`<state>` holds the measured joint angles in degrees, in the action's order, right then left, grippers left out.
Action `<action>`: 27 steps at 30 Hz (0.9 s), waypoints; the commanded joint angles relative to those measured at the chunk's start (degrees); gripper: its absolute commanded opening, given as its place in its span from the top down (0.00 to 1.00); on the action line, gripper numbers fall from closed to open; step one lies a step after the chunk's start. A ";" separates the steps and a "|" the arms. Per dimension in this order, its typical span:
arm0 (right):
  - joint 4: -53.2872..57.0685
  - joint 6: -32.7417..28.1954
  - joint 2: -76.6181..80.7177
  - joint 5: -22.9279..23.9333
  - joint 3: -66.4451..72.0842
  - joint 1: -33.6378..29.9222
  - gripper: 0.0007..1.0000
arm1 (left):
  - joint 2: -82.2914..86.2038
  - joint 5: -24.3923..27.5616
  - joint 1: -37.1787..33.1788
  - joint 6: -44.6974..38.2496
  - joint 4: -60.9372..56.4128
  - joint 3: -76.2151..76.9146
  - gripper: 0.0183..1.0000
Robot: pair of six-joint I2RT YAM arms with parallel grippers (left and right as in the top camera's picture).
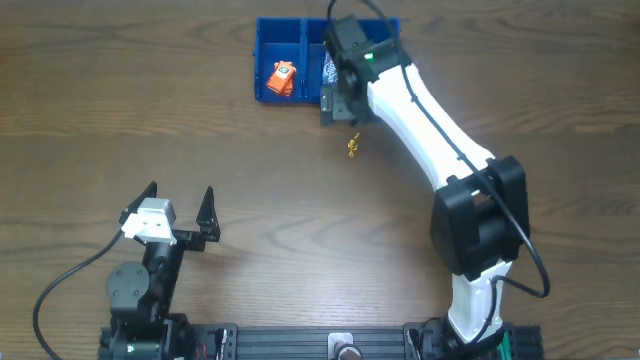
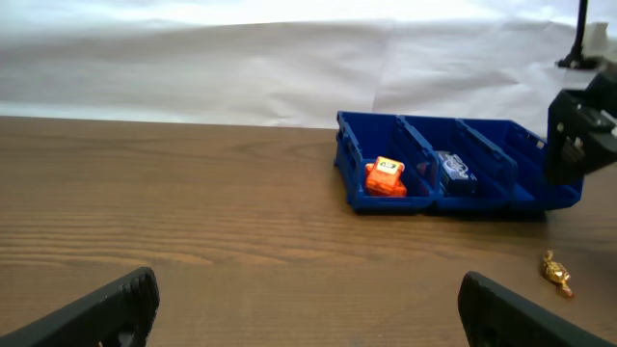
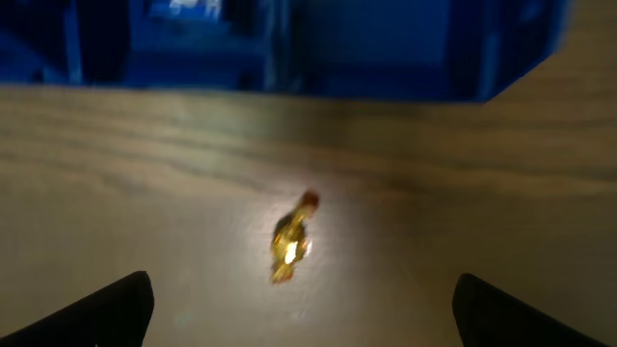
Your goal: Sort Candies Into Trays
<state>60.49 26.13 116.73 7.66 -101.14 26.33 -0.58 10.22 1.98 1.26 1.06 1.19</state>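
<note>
Left pincer (image 2: 308, 281) and right pincer (image 3: 301, 289) gape empty, the right above a crinkled gold-foil candy (image 3: 292, 241).

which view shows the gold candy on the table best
Right wrist view: the gold candy lies large and central. The top and left wrist views show it as a small speck.

- The tray (image 1: 260, 55) sits at the far side of the worktop (image 1: 150, 100).
- Two candies lie in the tray's left compartment, and a wrapped candy (image 2: 455, 170) lies in its middle one.
- A loose candy (image 1: 353, 146) lies on the worktop just before the tray.
- The right tool (image 1: 340, 108) hangs over the loose candy.
- The left tool (image 1: 180, 190) is well before the tray, leftward.
</note>
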 commanded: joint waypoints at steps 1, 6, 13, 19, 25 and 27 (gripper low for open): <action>-2.34 2.10 -0.66 -0.94 4.66 1.46 0.01 | 0.37 1.22 -0.24 -0.44 2.34 -0.92 0.00; -7.37 2.43 -0.57 -0.94 10.14 1.46 0.02 | 0.37 1.22 -0.24 -0.44 2.36 -0.92 0.00; -13.75 3.23 1.53 -0.92 15.37 1.46 0.04 | 0.37 1.22 -0.24 -0.44 2.36 -0.92 0.00; -13.77 4.15 3.10 -0.90 15.37 1.46 0.12 | 0.37 1.22 -0.24 -0.44 2.36 -0.92 0.00; -13.97 4.35 3.98 -0.92 15.37 1.46 0.16 | 0.37 1.22 -0.24 -0.44 2.36 -0.92 0.00; -14.43 4.35 4.81 -0.92 15.39 1.46 0.18 | 0.37 1.22 -0.24 -0.44 2.36 -0.92 0.00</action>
<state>46.59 29.65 119.44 6.59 -85.89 27.83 -0.58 10.22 1.98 1.26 1.06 1.19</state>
